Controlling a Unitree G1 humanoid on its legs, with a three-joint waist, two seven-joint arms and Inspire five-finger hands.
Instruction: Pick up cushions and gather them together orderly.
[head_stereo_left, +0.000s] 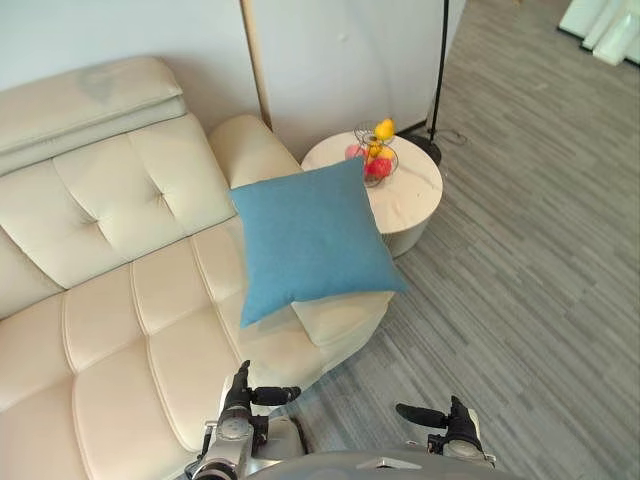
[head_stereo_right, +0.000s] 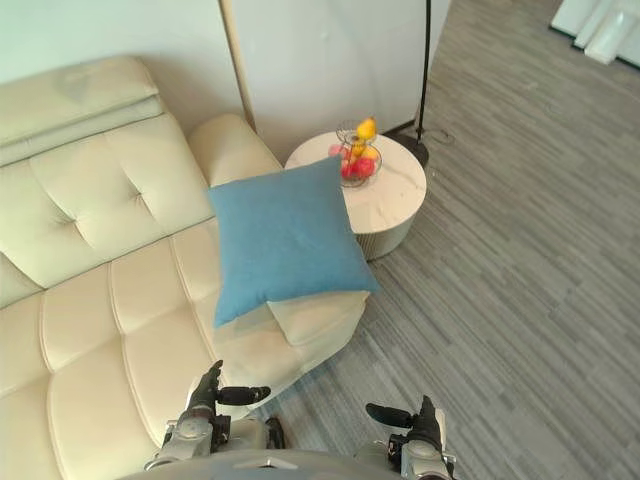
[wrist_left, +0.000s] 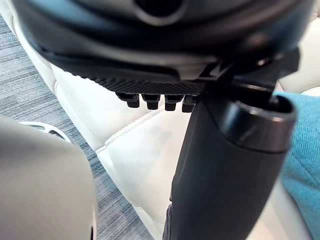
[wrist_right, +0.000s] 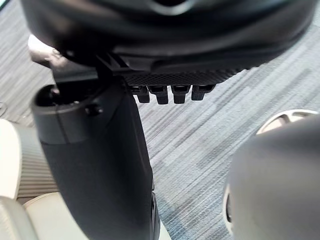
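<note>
We record 1 blue cushion (head_stereo_left: 310, 240) at the sofa's (head_stereo_left: 130, 300) end seat, overlapping the cream armrest (head_stereo_left: 340, 318). Left hand (head_stereo_left: 240, 395) and right hand (head_stereo_left: 455, 420) hover low, well apart from it, fingers spread, empty. We judge the step to be the approach; the next move calls for reaching forward to its near edge.
</note>
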